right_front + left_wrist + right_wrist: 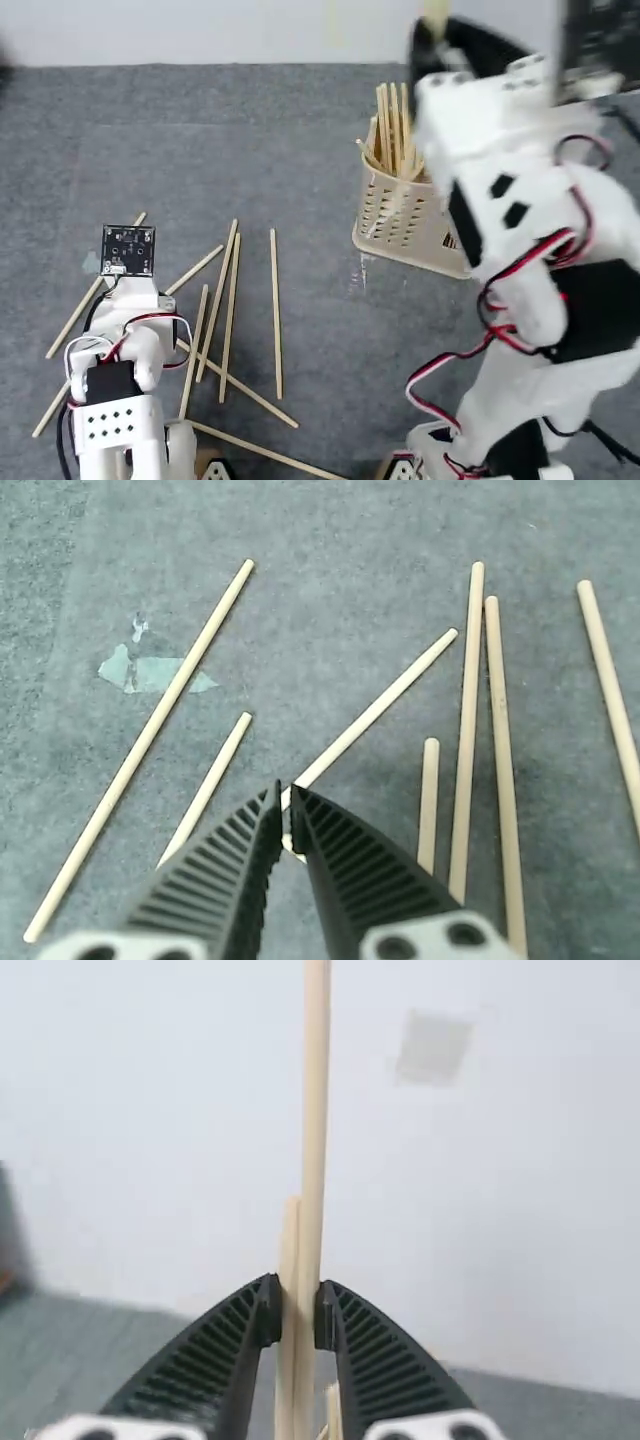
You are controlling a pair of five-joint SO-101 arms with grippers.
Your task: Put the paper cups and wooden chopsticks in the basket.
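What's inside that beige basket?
Several wooden chopsticks stand upright in the basket, leaning against its rim. The right arm covers the basket's right side, so whether anything else, such as a paper cup, sits there cannot be seen.

The white moulded-plastic left arm (115,420) and right arm (520,200) carry black servo blocks, looping red, black and white cables, and black ribbed gripper fingers (225,870) on pale screw-holed bases.

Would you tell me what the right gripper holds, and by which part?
The right gripper pinches a pale round wooden chopstick on its shaft; a long stretch sticks out beyond the jaws.
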